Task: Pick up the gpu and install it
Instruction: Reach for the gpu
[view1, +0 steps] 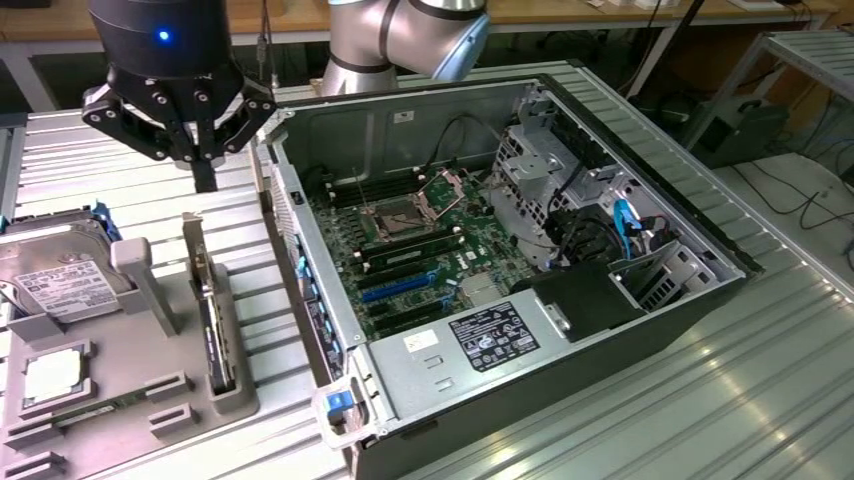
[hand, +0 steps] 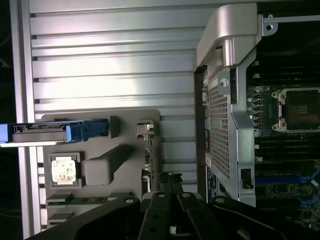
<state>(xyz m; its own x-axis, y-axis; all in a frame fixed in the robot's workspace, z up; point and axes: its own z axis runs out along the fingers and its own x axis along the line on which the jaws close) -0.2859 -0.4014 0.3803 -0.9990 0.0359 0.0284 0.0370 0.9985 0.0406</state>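
At the exterior view's upper left the black robot gripper (view1: 203, 178) hangs with fingers pinched together on nothing — the gpu (view1: 214, 335), a thin dark silver-bracketed card, stands on edge in the grey moulded holder (view1: 248, 398) just below, long axis running down-frame.

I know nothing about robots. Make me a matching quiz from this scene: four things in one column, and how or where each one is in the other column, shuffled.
Things:
1. gpu
2. hard drive
3. gripper
4. computer case

States:
A. open, motherboard showing
B. shut, hanging above the grey holder
C. standing on edge in a slot of the holder
D. white label, at the exterior view's left edge

Pairs: 1-C, 2-D, 3-B, 4-A
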